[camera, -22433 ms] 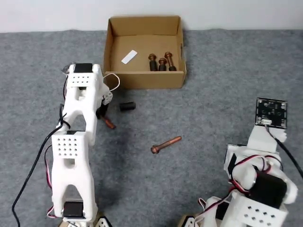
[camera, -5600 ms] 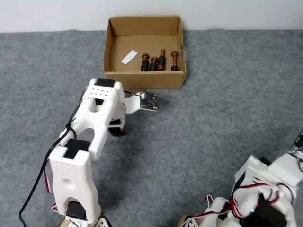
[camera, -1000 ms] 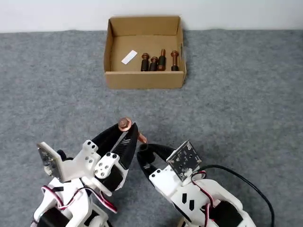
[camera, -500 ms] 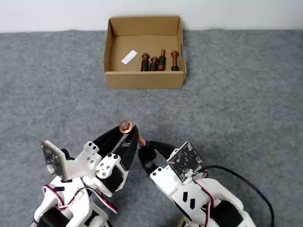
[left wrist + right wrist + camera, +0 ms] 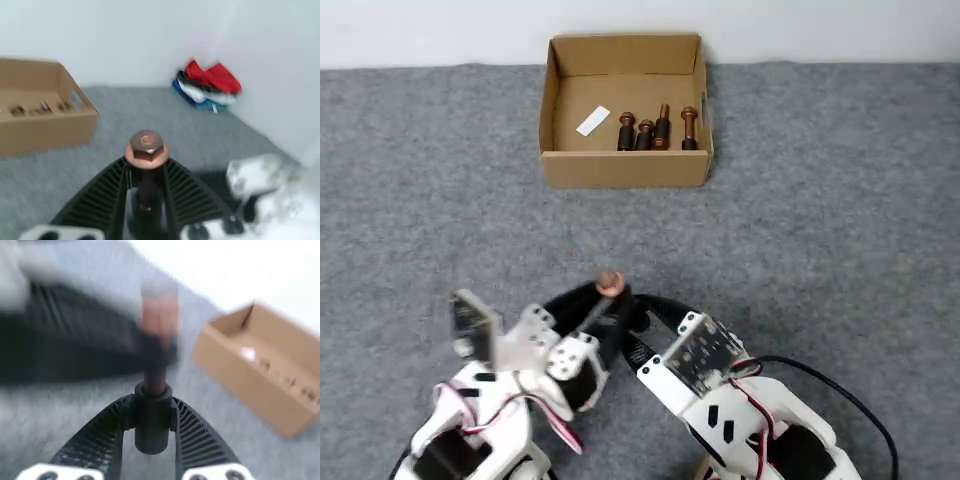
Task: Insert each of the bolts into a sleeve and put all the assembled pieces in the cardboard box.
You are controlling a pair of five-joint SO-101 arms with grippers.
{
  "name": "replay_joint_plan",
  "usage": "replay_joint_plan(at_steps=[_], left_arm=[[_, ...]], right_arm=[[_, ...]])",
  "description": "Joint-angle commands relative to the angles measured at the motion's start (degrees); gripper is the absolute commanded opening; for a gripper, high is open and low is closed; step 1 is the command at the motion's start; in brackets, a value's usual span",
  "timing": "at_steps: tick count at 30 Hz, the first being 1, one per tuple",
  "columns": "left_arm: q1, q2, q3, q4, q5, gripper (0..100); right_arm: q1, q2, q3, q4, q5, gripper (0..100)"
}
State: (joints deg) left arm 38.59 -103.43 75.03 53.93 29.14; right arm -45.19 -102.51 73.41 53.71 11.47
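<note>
Copper bolt [image 5: 145,149] clamped in left tool [image 5: 145,172], black sleeve [image 5: 151,426] clamped in right tool [image 5: 151,404]

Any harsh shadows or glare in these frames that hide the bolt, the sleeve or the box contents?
High view: soft, even light, faint shade on the carpet; bolt head and the pieces in the cardboard box show plainly. Left wrist view: no glare on the bolt in the left claw. Right wrist view: bright white wall behind, but the dark sleeve in the right claw is readable.
</note>
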Motion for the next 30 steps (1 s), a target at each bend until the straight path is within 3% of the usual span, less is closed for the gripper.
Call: replay_joint_plan(at_steps=[1,5,11,18,23,27,30], left_arm=[[2.3,-0.1,1.0,1.0,0.3,0],[2.3,-0.1,1.7,1.1,-4.2,0],[2.2,-0.1,1.5,5.1,-4.7,1],[2.2,-0.1,0.6,6.7,-4.8,12],[2.1,-0.1,0.6,6.6,-4.8,13],[-1.2,-0.1,-0.6,6.3,-5.5,13],[-5.2,-0.1,-1.9,6.3,-9.9,13]], right_arm=[[0.2,0.0,-4.8,-3.7,2.6,0.8],[0.2,0.0,-4.7,-3.6,2.9,0.8],[0.2,0.0,-4.7,-3.6,2.9,0.8],[0.2,0.0,-4.2,-3.6,3.2,0.8],[0.2,-0.1,-3.4,-3.6,4.0,0.8],[0.2,-0.1,-3.4,-3.6,4.0,0.8],[0.2,-0.1,-3.3,-3.6,4.0,0.8]])
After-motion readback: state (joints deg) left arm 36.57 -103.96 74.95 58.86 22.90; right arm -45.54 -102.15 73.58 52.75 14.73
